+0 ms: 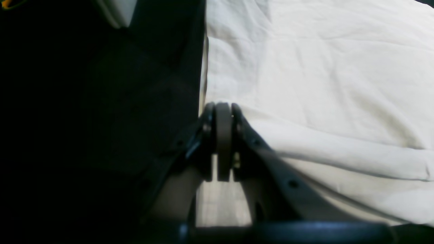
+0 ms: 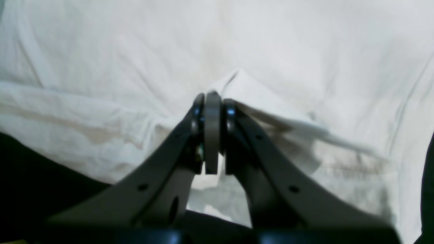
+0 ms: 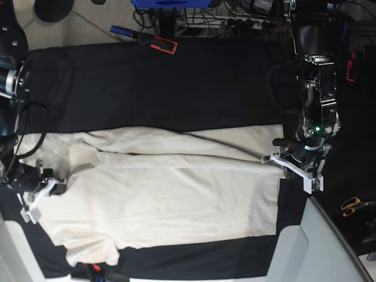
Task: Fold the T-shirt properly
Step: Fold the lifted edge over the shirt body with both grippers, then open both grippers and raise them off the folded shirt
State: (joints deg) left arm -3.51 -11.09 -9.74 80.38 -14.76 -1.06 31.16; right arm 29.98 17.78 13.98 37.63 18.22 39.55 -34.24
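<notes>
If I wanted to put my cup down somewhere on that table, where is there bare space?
The widest bare patch is the black table cover above the T-shirt, below the red-and-blue tool. A thin bare strip runs under the shirt's lower edge. The shirt's two ends are crowded: the left gripper and right gripper each pinch fabric.

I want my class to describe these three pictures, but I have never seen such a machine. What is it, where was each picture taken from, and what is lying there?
It is a robot with two arms. The base picture looks down on a black table cover with a cream T-shirt spread on it. The other two pictures come from cameras on the wrists, looking along the fingers. The left gripper is shut on the T-shirt's edge at one end; its wrist view shows this closely. The right gripper pinches a fold of the cloth at the other end, seen closely here. Orange-handled scissors lie beside the table.
</notes>
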